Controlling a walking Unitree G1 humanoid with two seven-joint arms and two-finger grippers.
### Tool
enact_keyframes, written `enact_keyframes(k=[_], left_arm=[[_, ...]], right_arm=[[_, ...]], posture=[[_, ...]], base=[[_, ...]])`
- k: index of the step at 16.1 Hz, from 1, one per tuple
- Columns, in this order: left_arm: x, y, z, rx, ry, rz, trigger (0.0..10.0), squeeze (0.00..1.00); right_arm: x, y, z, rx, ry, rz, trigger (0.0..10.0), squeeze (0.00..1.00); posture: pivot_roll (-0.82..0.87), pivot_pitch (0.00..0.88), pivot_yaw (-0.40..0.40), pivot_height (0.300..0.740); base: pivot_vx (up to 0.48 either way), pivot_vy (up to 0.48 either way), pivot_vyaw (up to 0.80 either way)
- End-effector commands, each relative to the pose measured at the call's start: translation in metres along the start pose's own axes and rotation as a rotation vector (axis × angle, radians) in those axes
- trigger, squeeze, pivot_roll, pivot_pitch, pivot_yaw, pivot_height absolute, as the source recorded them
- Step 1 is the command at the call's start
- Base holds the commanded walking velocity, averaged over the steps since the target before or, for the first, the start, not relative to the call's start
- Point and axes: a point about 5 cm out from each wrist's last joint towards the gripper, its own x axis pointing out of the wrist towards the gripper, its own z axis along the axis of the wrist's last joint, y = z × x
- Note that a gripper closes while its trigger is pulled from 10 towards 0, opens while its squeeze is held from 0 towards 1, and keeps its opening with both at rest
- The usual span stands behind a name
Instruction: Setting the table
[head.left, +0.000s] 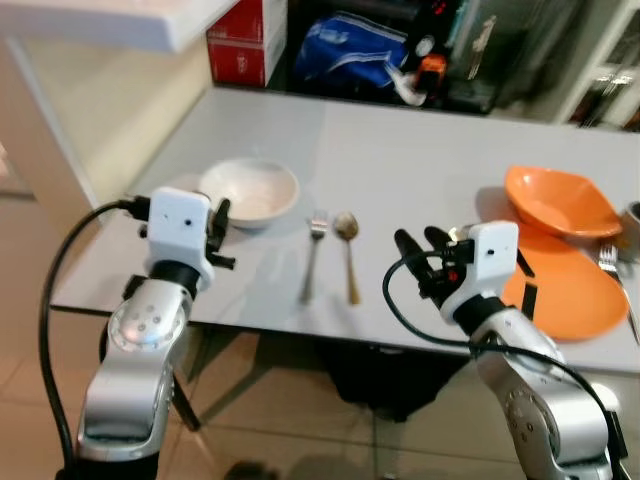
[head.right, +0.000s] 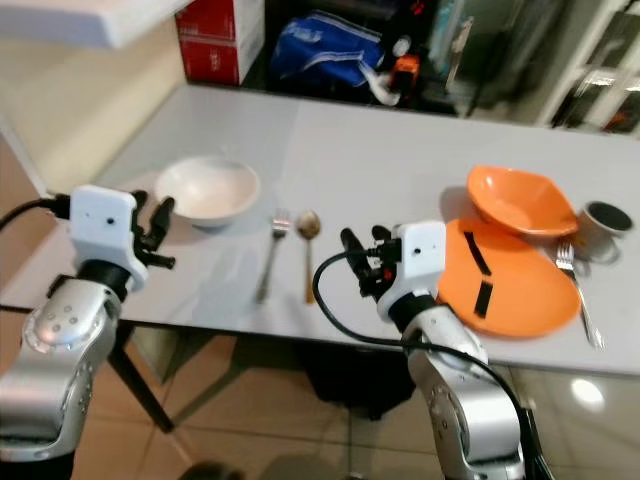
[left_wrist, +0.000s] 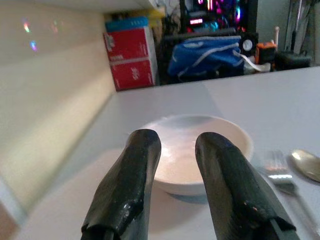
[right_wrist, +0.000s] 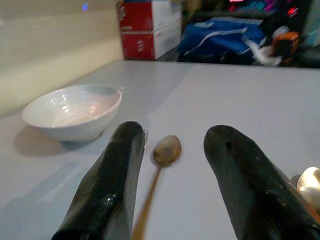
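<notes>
Left gripper (left_wrist: 175, 150): fingers slightly parted, empty, just short of round white ceramic bowl (head.left: 250, 191) on grey rectangular table (head.left: 420, 170). Right gripper (right_wrist: 172, 165): fingers spread, empty, near gold-toned metal spoon (head.left: 348, 250) lying beside silver metal fork (head.left: 314, 252). Orange shallow bowl (head.left: 560, 200) overlaps flat orange plate (head.left: 575, 285) at table's right.

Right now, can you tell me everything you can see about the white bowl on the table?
The white bowl is round and shallow, with a glossy, ceramic-looking surface and a small foot under it. It stands upright on the grey table, toward the robot's left, and appears empty. A fork and a spoon lie side by side to its right, apart from it. The left gripper is open and sits just before the rim, pointing at the bowl; whether it touches cannot be told.
</notes>
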Motion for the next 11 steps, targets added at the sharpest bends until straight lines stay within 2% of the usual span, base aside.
enact_keyframes(k=[1,2,3,6,11], left_arm=[[0.003,0.003,-0.001,0.001,0.021,0.009,10.0,0.00],[0.005,0.001,0.000,-0.040,0.021,-0.018,10.0,0.00],[0.007,-0.003,0.005,-0.081,-0.006,-0.042,10.0,1.00],[0.008,-0.007,0.007,-0.088,-0.010,-0.051,10.0,1.00],[0.009,0.006,0.010,-0.072,-0.018,-0.016,10.0,1.00]], right_arm=[[0.002,-0.002,0.000,0.008,-0.010,-0.020,10.0,0.00],[0.001,-0.003,0.001,0.035,-0.021,-0.031,10.0,1.00],[0.001,-0.003,0.004,0.036,-0.039,-0.039,10.0,1.00],[0.005,0.000,0.009,0.026,-0.066,-0.038,10.0,1.00],[0.009,0.007,0.012,0.030,-0.079,-0.007,10.0,1.00]], posture=[[0.04,0.021,-0.057,0.740],[0.04,0.022,-0.053,0.740],[0.04,0.022,-0.050,0.740],[0.04,0.023,-0.049,0.740],[0.05,0.028,-0.058,0.740]], base=[[0.000,0.480,0.00],[0.000,0.480,0.00],[0.000,0.480,0.00],[0.000,0.480,0.00],[0.000,0.480,0.00]])
